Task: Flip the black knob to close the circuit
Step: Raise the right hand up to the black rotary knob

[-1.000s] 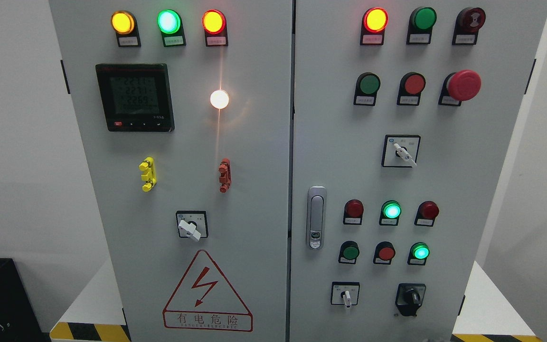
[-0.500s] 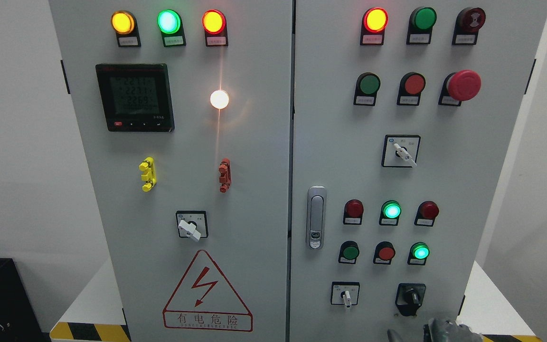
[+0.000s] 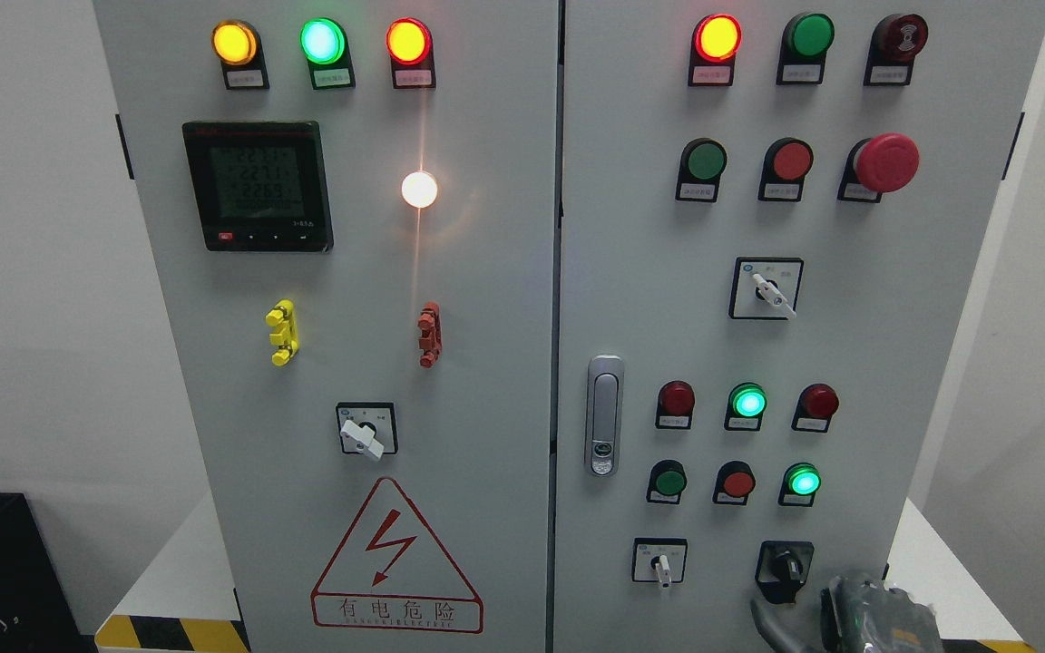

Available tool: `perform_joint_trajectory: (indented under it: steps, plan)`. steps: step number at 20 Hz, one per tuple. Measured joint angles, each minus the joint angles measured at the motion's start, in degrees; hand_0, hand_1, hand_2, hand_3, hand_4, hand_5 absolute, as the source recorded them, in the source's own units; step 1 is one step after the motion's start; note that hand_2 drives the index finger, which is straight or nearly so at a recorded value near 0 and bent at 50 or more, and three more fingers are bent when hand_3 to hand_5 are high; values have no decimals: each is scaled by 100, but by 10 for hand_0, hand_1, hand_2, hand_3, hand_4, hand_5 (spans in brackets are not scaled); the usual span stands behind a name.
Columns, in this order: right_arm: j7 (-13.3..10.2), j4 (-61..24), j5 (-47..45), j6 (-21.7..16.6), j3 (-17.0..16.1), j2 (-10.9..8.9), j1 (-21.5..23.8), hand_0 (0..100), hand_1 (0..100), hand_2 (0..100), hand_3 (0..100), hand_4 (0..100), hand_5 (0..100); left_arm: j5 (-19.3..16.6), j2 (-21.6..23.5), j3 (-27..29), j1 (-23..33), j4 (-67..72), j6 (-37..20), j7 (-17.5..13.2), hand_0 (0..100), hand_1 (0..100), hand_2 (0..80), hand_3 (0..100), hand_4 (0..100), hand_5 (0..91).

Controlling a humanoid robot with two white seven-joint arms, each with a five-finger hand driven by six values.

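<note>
The black knob (image 3: 786, 568) sits on a black plate at the lower right of the grey cabinet's right door (image 3: 649, 272). My right hand (image 3: 867, 612) rises from the bottom edge just below and right of the knob, apart from it. Only its grey top shows, and a dark finger-like part (image 3: 772, 626) curves under the knob. The left arm is out of view.
A white lever switch (image 3: 660, 564) is left of the knob. Green and red buttons (image 3: 738, 482) and lit lamps sit above it. A silver door handle (image 3: 604, 415) is mid-panel. A red mushroom stop button (image 3: 885, 163) sticks out at upper right.
My right hand has come up from below the picture's bottom edge toward the black knob; earlier it was barely in view. The knob has not visibly turned.
</note>
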Motion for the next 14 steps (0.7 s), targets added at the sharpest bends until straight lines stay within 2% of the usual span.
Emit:
perform_joint_trajectory:
  steps: [14]
  plan:
    - [16,41,177,30,-50,-38,-149,0,0,942,1000,972,951,0,0,0,0,-1,0,24,120,556,0,0,0,0]
